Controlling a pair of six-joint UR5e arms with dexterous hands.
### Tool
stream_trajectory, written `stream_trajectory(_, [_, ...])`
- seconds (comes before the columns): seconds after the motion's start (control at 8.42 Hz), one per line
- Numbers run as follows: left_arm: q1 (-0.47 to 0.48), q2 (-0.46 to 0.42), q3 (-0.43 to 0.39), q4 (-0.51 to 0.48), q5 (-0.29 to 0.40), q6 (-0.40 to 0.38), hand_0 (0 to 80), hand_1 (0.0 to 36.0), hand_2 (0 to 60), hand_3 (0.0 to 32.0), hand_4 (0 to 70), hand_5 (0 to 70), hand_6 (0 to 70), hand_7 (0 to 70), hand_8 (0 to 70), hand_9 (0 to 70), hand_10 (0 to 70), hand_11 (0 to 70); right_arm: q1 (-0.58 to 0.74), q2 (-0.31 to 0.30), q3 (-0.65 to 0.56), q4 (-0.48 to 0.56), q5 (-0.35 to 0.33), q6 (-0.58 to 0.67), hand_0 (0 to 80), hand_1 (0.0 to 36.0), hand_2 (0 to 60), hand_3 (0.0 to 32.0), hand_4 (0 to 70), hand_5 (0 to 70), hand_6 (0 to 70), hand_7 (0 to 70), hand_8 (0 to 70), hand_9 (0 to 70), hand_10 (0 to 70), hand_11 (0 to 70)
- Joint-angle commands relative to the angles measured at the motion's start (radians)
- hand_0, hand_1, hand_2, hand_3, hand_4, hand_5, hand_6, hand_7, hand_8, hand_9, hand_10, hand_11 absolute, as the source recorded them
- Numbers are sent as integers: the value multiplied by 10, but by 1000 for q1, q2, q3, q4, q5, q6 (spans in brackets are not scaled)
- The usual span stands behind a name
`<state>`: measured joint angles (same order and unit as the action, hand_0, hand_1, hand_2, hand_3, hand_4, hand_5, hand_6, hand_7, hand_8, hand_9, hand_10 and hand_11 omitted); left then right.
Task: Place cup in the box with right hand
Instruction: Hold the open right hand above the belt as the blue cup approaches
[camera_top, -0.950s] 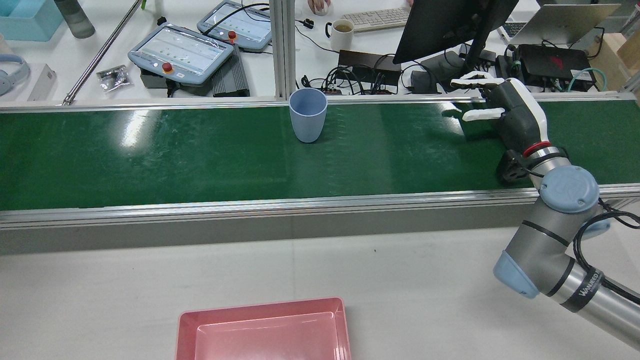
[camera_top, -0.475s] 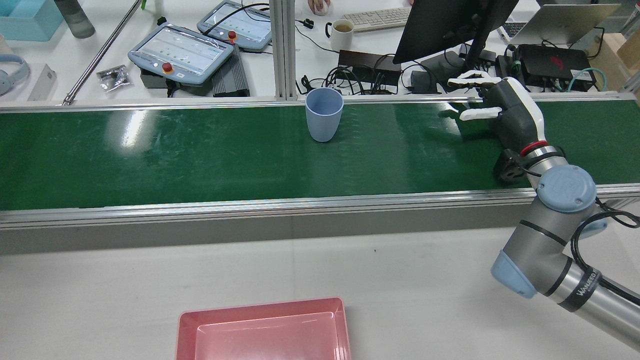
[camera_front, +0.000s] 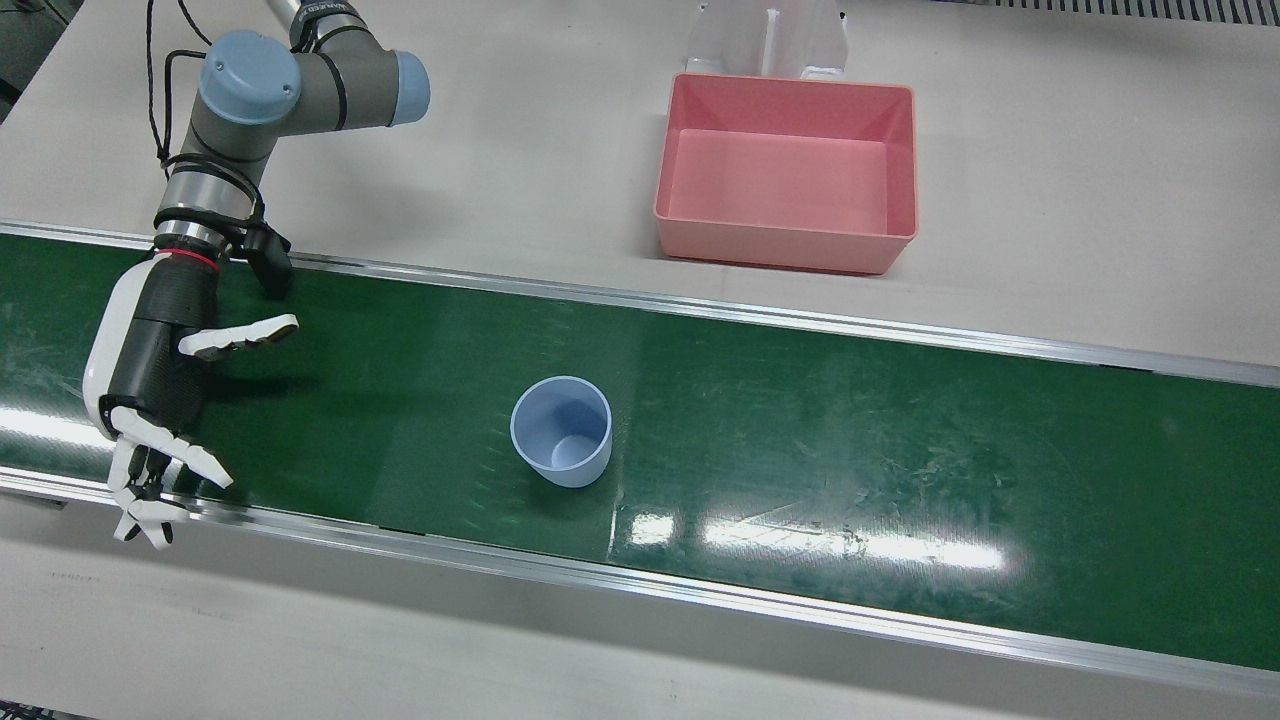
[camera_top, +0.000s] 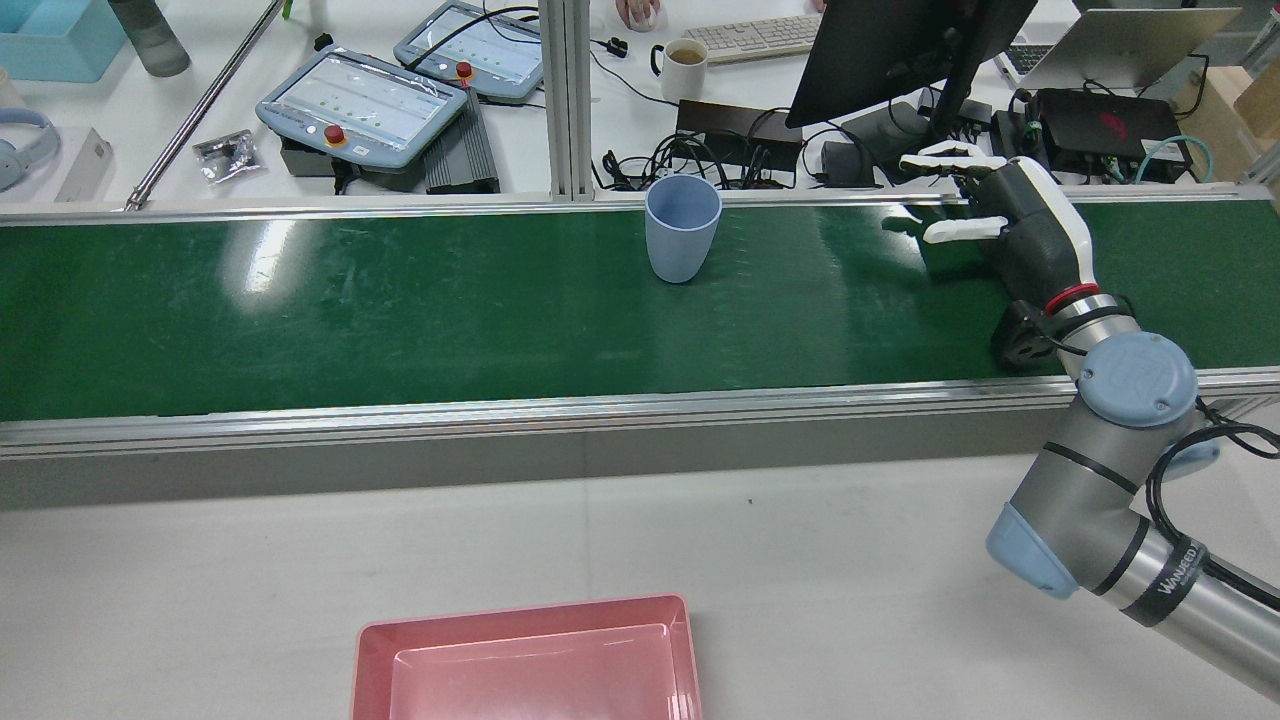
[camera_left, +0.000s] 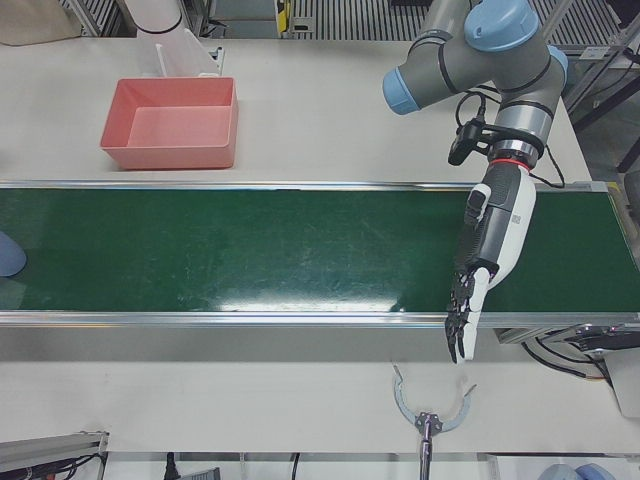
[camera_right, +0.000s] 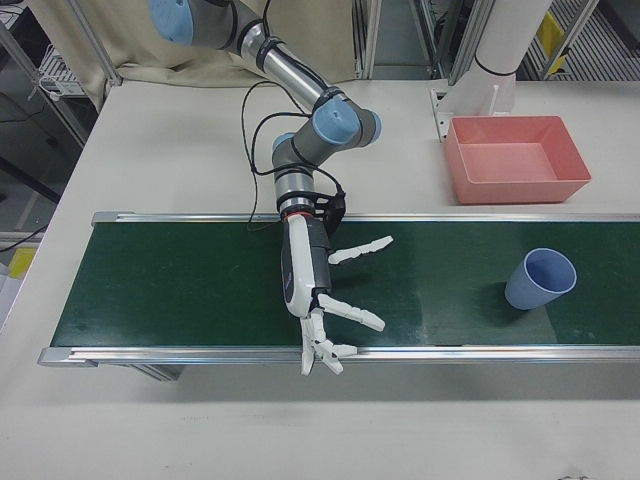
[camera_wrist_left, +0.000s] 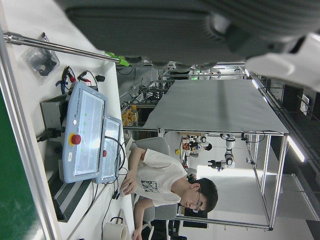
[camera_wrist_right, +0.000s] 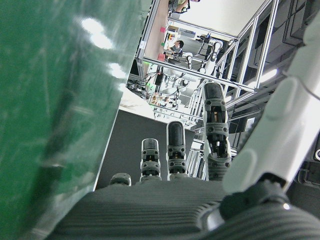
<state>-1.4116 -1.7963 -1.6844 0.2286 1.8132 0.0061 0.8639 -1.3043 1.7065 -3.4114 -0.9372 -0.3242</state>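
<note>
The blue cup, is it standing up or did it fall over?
Standing up. The blue cup sits on its base on the green belt, its open mouth facing up.

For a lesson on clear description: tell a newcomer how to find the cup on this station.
Look for the long green belt that crosses the table. Partway along it, nearer the edge away from the pink box, stands the cup, upright and open-topped, apart from the right hand. It is the only loose thing on the belt, and pale blue.
</note>
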Motion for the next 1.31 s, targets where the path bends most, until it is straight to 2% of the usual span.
stream_trajectory(0.0, [-1, 0, 0, 2, 0, 0, 0, 0, 0, 0, 0, 0, 0, 0, 0, 0, 0, 0, -2, 0, 4, 0, 0, 0, 506, 1, 0, 54, 393, 18, 77, 458, 78, 203, 0, 0])
stream_trajectory(0.95, [0, 0, 0, 0, 0, 0, 0, 0, 0, 0, 0, 0, 0, 0, 0, 0, 0, 0, -29, 10, 27, 0, -3, -6, 505, 3, 0, 66, 386, 18, 75, 455, 79, 204, 0, 0])
stream_trajectory(1.19, [0, 0, 0, 0, 0, 0, 0, 0, 0, 0, 0, 0, 0, 0, 0, 0, 0, 0, -29, 7, 24, 0, -3, -6, 508, 4, 0, 62, 402, 18, 76, 467, 80, 207, 0, 0])
